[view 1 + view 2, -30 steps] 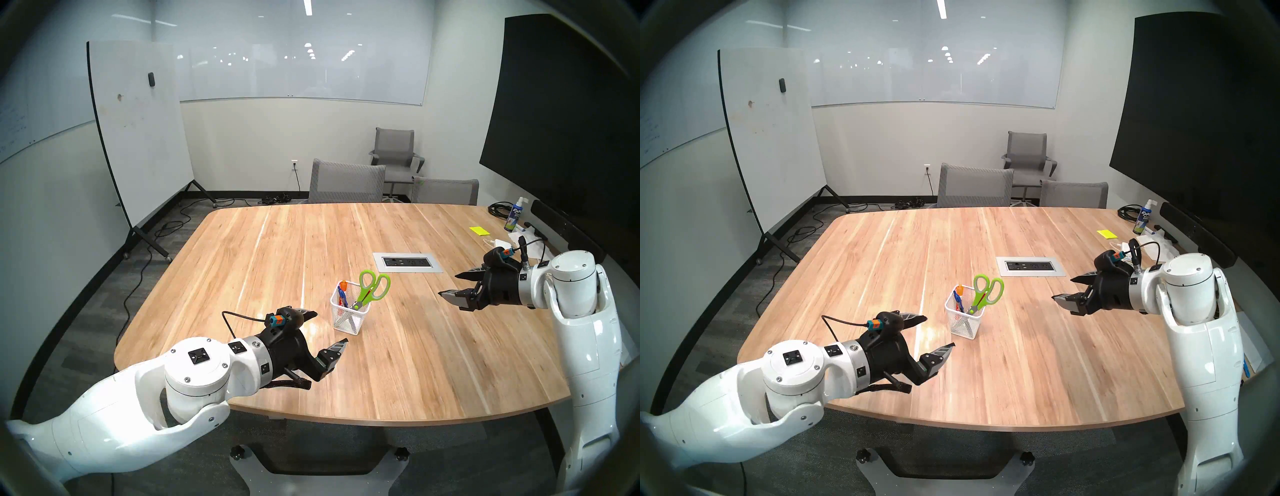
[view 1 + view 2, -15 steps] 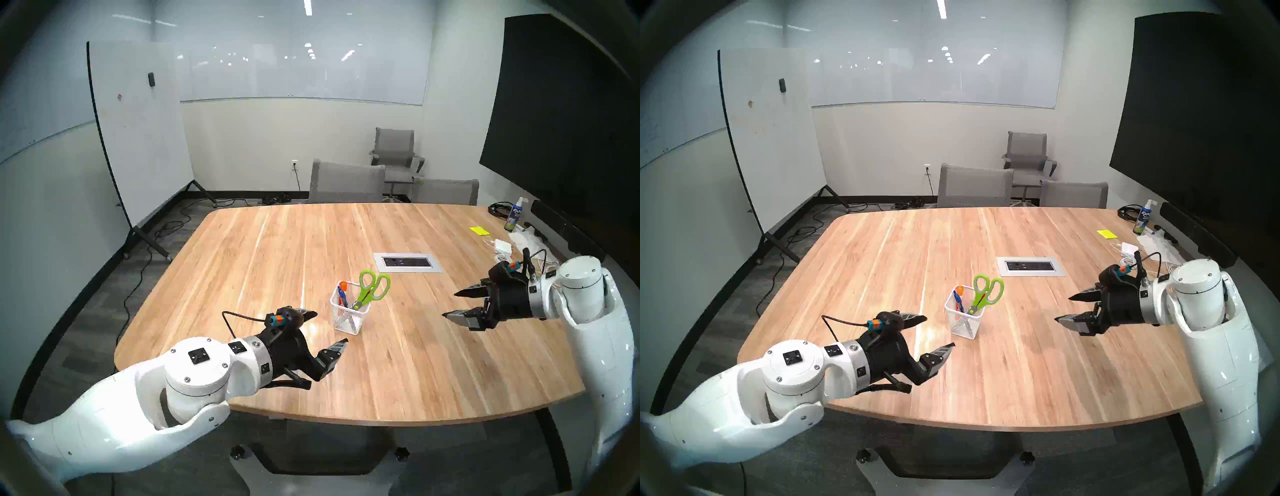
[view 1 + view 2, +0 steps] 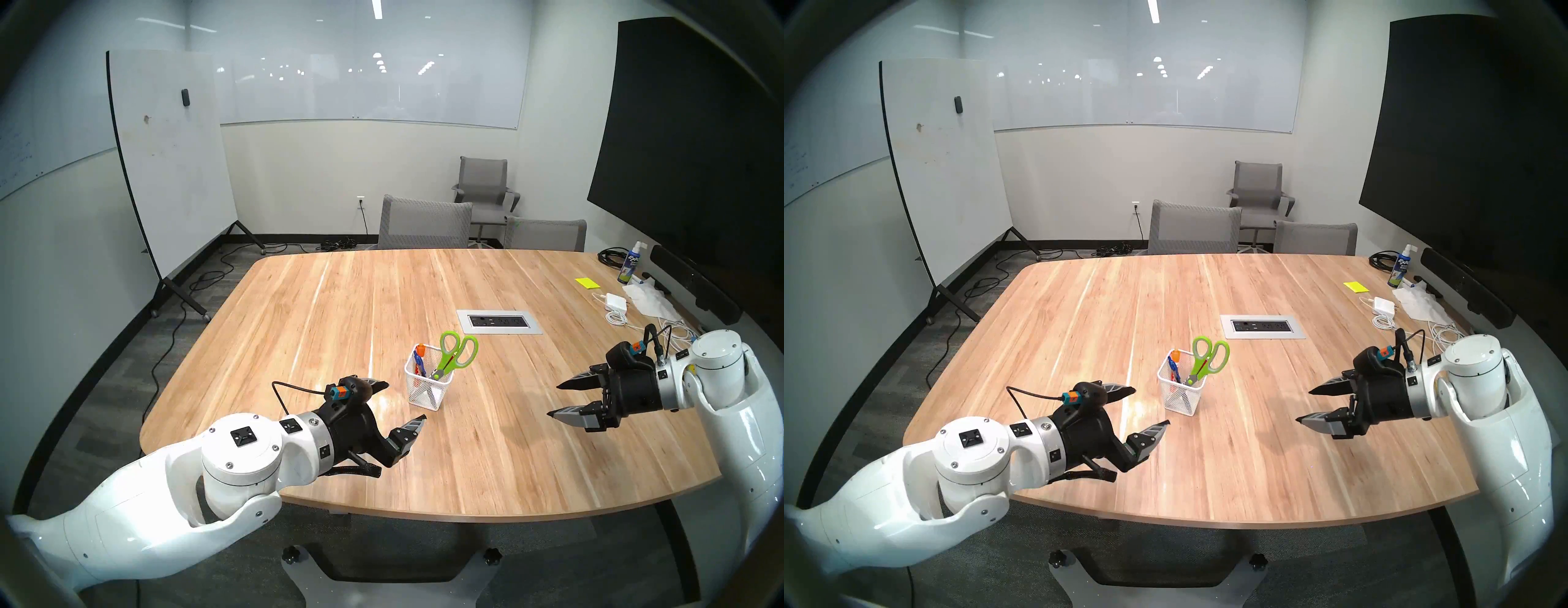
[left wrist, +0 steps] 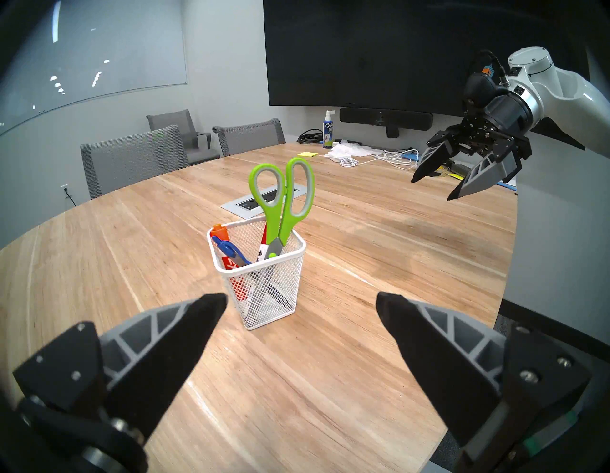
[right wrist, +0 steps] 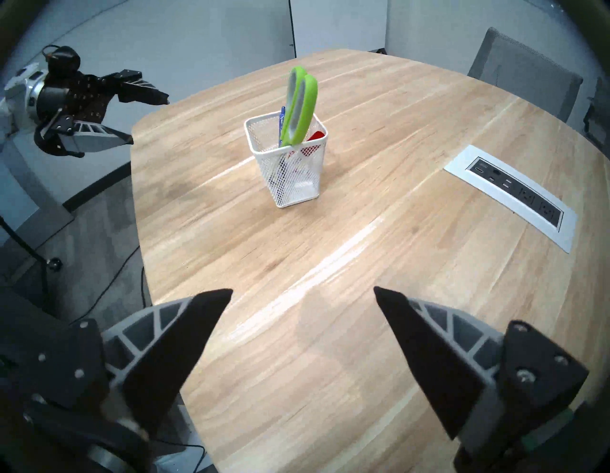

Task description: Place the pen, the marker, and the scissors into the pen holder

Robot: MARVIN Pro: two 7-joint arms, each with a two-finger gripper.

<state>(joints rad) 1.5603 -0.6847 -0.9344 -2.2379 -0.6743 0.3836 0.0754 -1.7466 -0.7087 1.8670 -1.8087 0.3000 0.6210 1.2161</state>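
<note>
Evidently the placing itself was finished, and only the withdrawal of the arms was judged to be left. Nearest, the left gripper [image 3: 396,407] was held just short of the pen holder [image 3: 427,392], its fingers [image 4: 185,333] spread wide and nothing between them. The white mesh holder was seen upright on the wooden surface [image 3: 488,446], with all the items inside it. The pen [image 4: 231,252] was leaned at the near left corner, its long axis tilted, blue end up; the marker [image 4: 220,235] stood beside it, orange end up. The scissors [image 4: 282,201] were set blades down and green loops up, their long axis near vertical and leaning a little to the right. Farther off, well apart from the holder, the right gripper [image 3: 558,399] was found empty with its fingers spread. No further grasp was judged necessary; the next move would call only for clearing both arms without knocking the holder.
</note>
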